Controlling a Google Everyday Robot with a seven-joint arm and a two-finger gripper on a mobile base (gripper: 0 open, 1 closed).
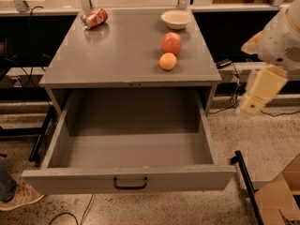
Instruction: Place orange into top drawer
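Observation:
The orange (168,61) is small, round and orange-yellow. It sits on the grey cabinet top (117,50), right of centre near the front edge, just in front of a larger reddish-pink fruit (171,43). The top drawer (129,179) is pulled wide open below it and is empty, with a black bar handle on its front panel. My gripper (261,90) hangs off the white arm at the right edge of the view. It is in the air beside the cabinet, to the right of the orange and higher than the cabinet top.
A red soda can (94,18) lies on its side at the back left of the top. A pale bowl (176,18) stands at the back right. A cardboard box (281,196) and a black bar are on the floor at the right. A person's shoe (16,196) is at lower left.

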